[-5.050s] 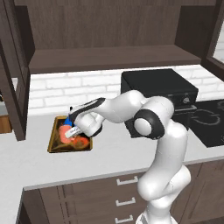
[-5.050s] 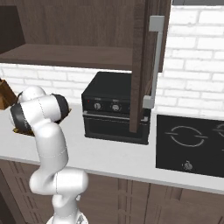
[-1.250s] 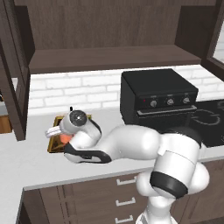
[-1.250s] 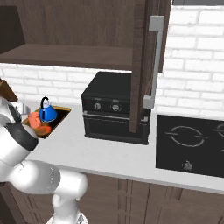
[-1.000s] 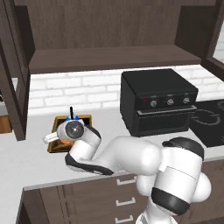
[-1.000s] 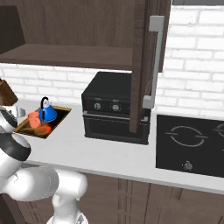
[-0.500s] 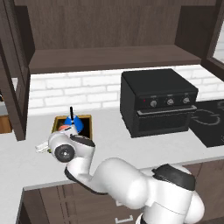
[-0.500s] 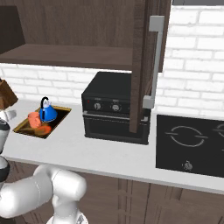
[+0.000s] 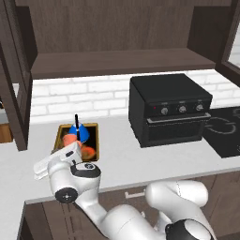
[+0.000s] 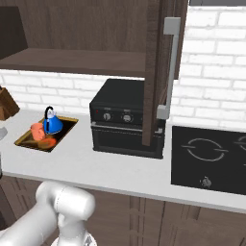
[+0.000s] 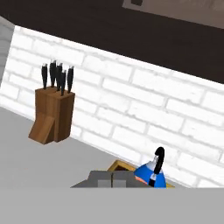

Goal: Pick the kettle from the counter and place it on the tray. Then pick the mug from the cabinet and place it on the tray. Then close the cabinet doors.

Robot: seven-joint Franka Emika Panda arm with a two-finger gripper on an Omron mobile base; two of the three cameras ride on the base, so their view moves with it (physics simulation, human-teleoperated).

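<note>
Kettle [image 10: 52, 124] and mug [image 10: 37, 130] sit on the tray [image 10: 65, 126]; hand [image 11: 112, 180] pinched together, empty.

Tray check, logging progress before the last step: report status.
Claw shut, empty. Kettle and mug both on tray. Cabinet doors open, shelf bare; nothing in the way.

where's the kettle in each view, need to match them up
left base view: kettle left of centre, on the tray by the brick wall.
right base view: kettle at far left, at the back of the tray, beside the mug.
hand view: kettle at bottom, right of centre, just past the claw.
shared landmark: the tray's gold rim under the kettle.
</note>
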